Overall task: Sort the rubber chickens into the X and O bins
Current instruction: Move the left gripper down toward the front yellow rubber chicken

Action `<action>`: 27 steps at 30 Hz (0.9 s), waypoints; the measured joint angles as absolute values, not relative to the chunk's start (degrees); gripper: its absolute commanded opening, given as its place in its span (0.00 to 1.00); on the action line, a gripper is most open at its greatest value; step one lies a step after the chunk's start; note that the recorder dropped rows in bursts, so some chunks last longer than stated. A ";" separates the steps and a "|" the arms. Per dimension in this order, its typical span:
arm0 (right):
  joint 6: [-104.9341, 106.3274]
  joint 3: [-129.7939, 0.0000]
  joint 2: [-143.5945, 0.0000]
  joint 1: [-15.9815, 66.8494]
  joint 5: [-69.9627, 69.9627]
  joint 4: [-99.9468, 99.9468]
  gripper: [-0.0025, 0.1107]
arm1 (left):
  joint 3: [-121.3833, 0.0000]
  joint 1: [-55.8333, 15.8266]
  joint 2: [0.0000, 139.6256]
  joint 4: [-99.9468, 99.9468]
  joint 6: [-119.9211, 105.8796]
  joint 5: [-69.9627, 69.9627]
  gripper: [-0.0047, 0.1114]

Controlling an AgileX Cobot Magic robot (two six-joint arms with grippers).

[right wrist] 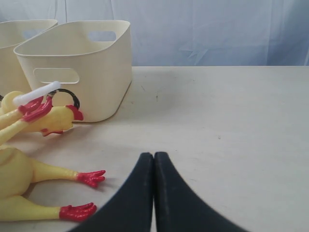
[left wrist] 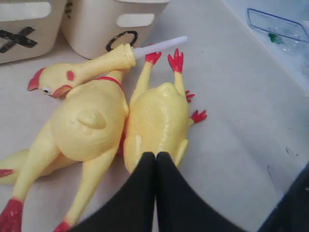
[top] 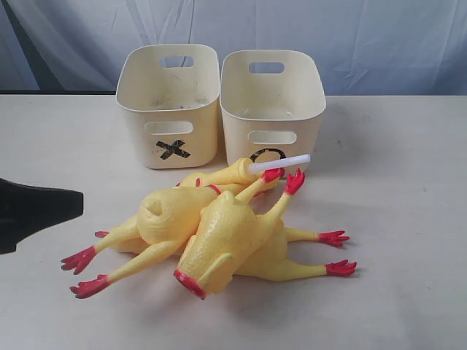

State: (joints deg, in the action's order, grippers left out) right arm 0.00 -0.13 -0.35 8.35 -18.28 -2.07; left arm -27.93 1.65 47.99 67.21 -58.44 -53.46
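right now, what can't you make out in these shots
O mark: exterior view, partly hidden by the white tube.
Lowest rubber chickens: exterior view, bodies covered by the two on top.
X bin: right wrist view, cut by the frame edge, partly behind the O bin; its mark unseen.

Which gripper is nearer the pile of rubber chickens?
Left. The left gripper sits close beside the pile of rubber chickens; the right gripper is over bare table farther off, past their red feet.

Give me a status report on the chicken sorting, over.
Shut, empty: left gripper, right gripper. Yellow rubber chickens piled before cream plastic X bin and O bin, none inside. Pile overlaps; white tube crosses O bin's front.
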 measured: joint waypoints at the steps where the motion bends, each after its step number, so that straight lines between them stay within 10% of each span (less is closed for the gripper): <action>1: 0.00 -0.13 -0.35 8.35 -18.28 -2.07 0.01 | -27.93 1.65 48.33 67.29 -59.02 -54.93 0.04; 27: 0.00 -0.13 -0.35 8.35 -18.28 -2.07 0.01 | -26.93 1.65 48.97 81.22 -62.65 -63.64 0.04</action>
